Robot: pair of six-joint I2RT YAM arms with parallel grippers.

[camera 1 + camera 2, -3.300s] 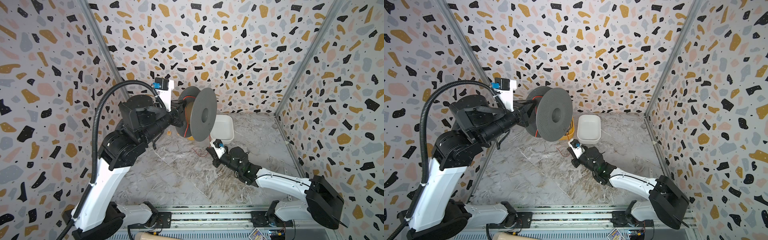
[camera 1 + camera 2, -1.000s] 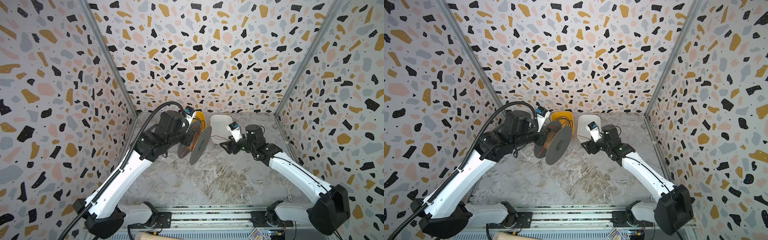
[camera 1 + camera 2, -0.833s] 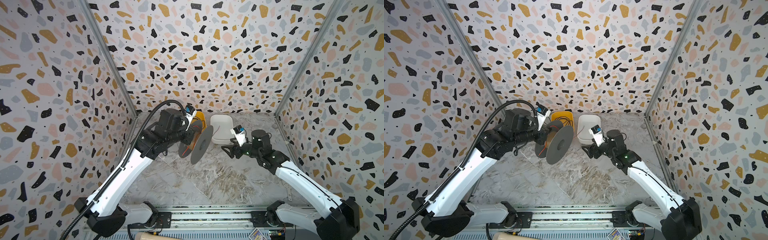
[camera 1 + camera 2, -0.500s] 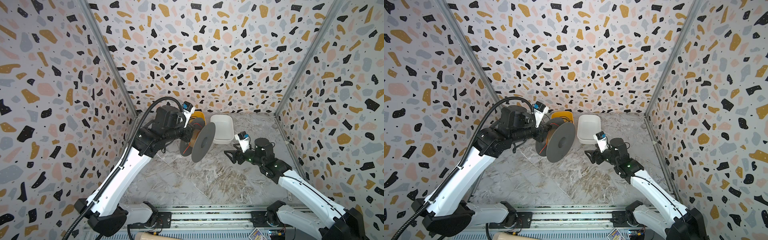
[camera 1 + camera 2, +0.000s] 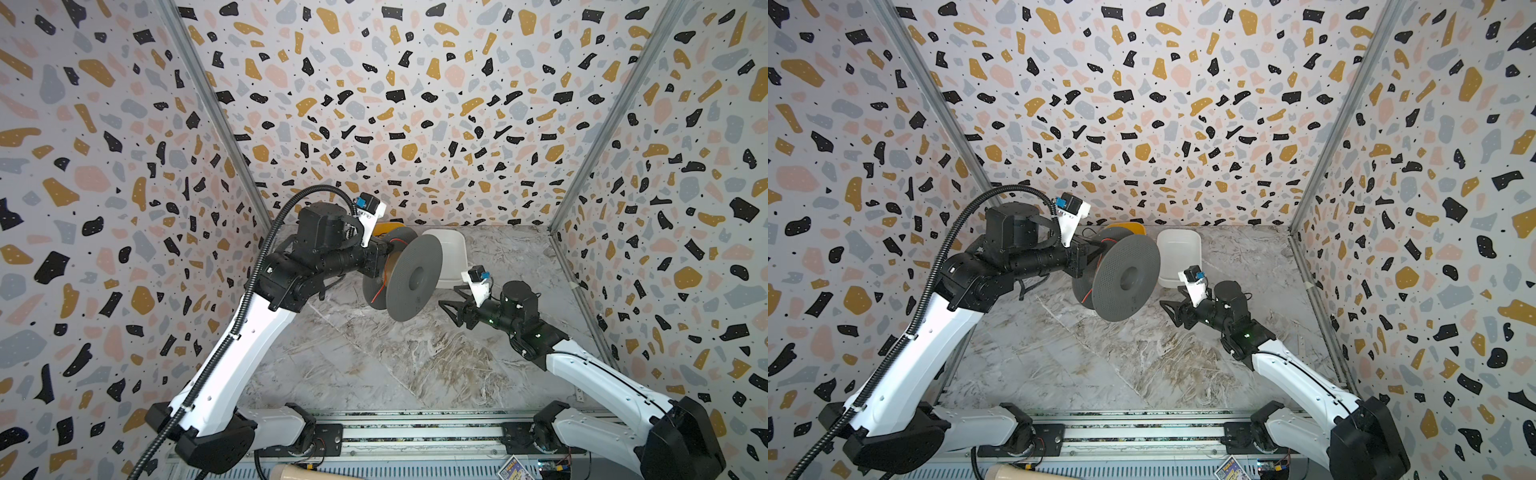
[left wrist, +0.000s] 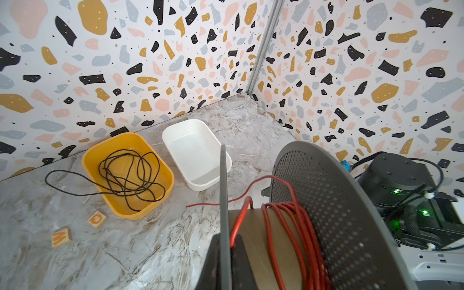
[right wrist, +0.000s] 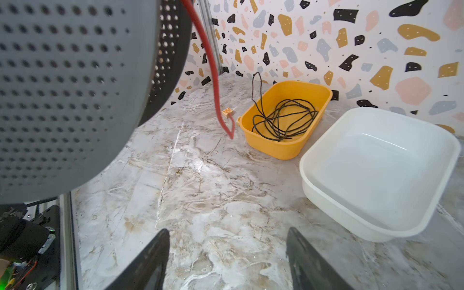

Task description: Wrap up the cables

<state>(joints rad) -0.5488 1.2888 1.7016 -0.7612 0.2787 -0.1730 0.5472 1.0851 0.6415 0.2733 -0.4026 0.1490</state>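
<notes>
The left fingers (image 6: 209, 261) pinch the spool (image 5: 409, 282) by its rim, holding it above the middle of the table (image 5: 374, 365), so the red wire (image 6: 296, 226), mostly wound on the core, dangles a free tail. The right fingers (image 7: 150, 258) hover beside it, spread and empty.

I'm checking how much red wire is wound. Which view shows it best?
The left wrist view: the wire shows as several red turns on the spool core, plus a loose end. The right wrist view catches only that hanging end; both top views show just a thin red streak between the flanges.
</notes>
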